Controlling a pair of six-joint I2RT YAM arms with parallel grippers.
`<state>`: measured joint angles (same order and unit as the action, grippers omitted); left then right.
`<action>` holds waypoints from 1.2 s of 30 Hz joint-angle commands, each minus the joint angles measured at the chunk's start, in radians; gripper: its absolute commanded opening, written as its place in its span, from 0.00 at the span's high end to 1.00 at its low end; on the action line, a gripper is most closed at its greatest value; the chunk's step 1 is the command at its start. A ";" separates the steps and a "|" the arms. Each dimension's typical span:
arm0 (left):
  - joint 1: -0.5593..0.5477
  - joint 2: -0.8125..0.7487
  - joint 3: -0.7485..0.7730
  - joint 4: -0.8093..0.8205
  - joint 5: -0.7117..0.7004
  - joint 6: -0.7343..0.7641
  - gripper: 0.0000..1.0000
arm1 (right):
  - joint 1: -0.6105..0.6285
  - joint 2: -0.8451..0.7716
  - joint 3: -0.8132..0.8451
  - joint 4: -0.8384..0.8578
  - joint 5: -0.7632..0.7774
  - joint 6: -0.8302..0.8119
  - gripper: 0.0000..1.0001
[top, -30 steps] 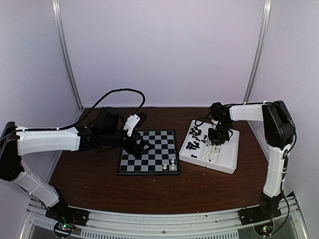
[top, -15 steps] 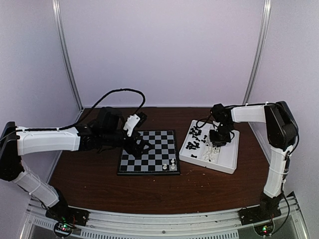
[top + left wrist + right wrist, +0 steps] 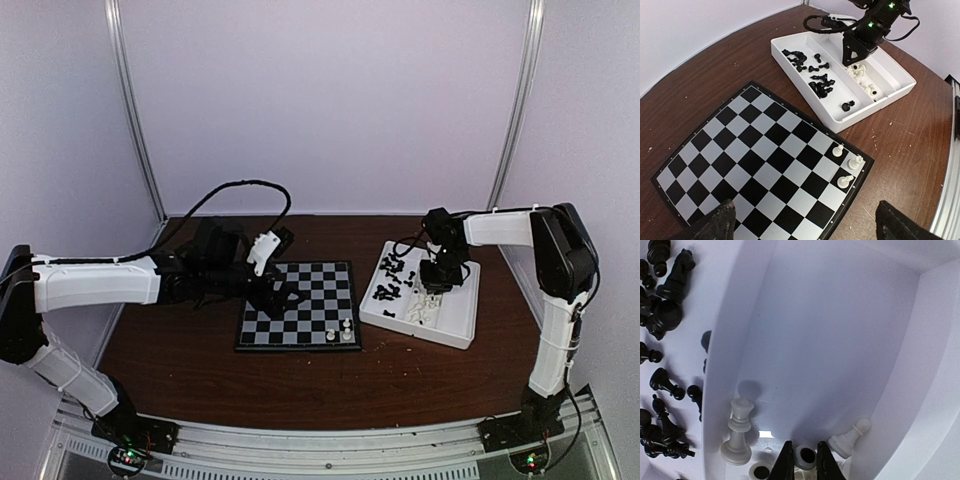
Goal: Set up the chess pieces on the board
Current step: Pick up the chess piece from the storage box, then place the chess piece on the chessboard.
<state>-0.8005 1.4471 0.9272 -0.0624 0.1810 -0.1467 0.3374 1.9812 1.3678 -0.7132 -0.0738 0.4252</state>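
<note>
The board (image 3: pixel 310 290) (image 3: pixel 755 150) lies at mid-table with three white chess pieces (image 3: pixel 344 330) (image 3: pixel 845 165) standing in its near right corner. My left gripper (image 3: pixel 290 297) (image 3: pixel 807 222) hovers open above the board's left part, holding nothing. My right gripper (image 3: pixel 438 283) (image 3: pixel 850 62) (image 3: pixel 804 460) reaches down into the tray's white-piece compartment. Its fingers press on both sides of a white piece (image 3: pixel 805 455) whose round base faces the camera. A white queen-like piece (image 3: pixel 737 432) and a tipped white pawn (image 3: pixel 850 440) lie on either side.
The white divided tray (image 3: pixel 450 330) (image 3: pixel 890 75) sits right of the board. Its left compartment holds several black pieces (image 3: pixel 392 280) (image 3: pixel 810 65) (image 3: pixel 665 285), its right one several white pieces (image 3: pixel 862 80). Brown tabletop surrounds both; walls stand close behind.
The right gripper moved a little deeper into the tray and its fingers closed around a white piece. The left arm stayed still.
</note>
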 commanded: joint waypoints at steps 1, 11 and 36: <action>-0.004 -0.019 -0.003 0.024 -0.001 0.011 0.02 | 0.007 -0.041 0.007 -0.017 0.032 -0.032 1.00; -0.004 0.018 0.015 0.056 0.030 -0.027 0.03 | 0.020 -0.131 -0.001 -0.035 0.095 -0.099 1.00; -0.149 0.362 0.175 0.399 -0.202 -0.254 0.19 | 0.268 -0.336 -0.180 0.351 -0.363 0.325 1.00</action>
<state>-0.9520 1.7866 1.0790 0.2260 0.0097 -0.3840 0.5774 1.6661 1.2278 -0.4881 -0.3553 0.6426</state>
